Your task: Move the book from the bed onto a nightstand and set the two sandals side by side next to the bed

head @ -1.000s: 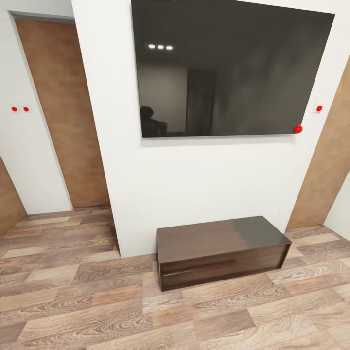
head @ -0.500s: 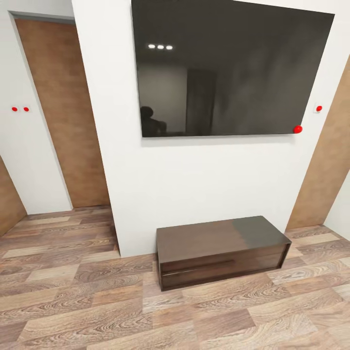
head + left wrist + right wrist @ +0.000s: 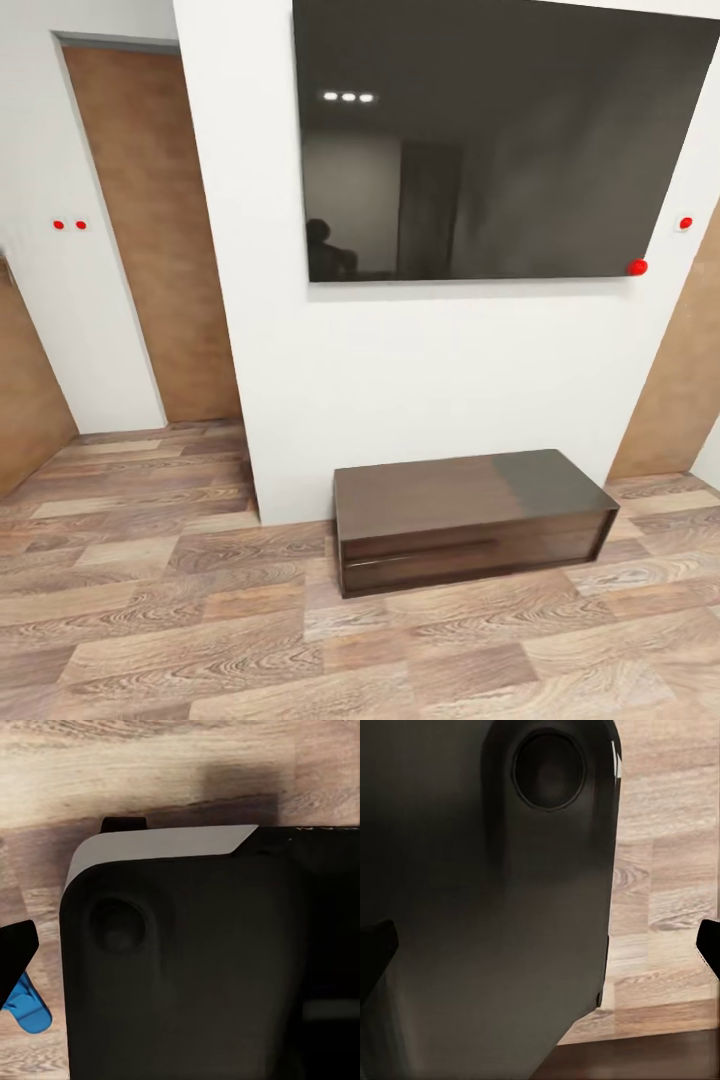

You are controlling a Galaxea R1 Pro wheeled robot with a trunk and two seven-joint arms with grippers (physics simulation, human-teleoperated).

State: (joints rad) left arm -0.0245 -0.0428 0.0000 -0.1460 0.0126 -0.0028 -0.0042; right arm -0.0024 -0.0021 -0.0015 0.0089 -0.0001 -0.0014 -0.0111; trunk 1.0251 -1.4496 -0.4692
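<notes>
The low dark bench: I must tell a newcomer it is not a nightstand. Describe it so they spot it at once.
Find the big black screen on the white wall. Directly beneath it, on the wood-plank floor, stands the low dark bench. It is the sole furniture there: long, dark brown, glossy-fronted.

Both wrist cameras look down along the robot's own dark body. In the left wrist view one black fingertip shows at the edge; in the right wrist view two black fingertips sit wide apart at opposite edges.
</notes>
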